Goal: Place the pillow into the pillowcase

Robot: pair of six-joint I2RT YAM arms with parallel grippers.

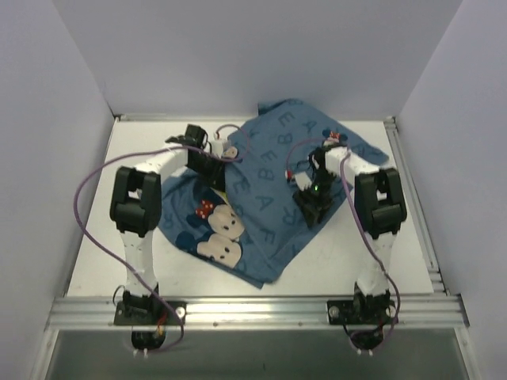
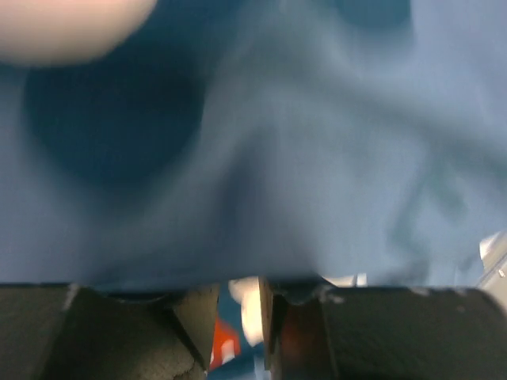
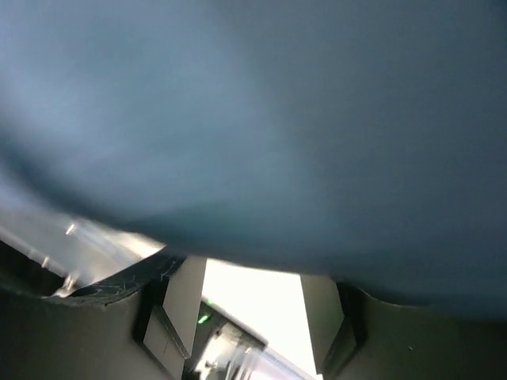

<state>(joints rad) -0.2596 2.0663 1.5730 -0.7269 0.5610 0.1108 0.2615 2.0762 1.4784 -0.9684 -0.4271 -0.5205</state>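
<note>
The left fingers are standing close together with blue cloth bunched over their tips; I cannot tell whether they are pinching it. The right fingers are spread, with cloth draping over them. The pillowcase is lying rumpled across the desk, and the pillow is showing nowhere, probably covered. They seem to be hunting for the opening, so the next move calls for gripping one hem layer and lifting.

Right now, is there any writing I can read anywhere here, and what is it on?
"B", "E", "A", "R", "F": loose dark blue capitals scattered over the pillowcase, seen from the top camera; they spell no word I can make out.
Both wrist views: too blurred to read anything.
Elsewhere: nothing legible.
</note>
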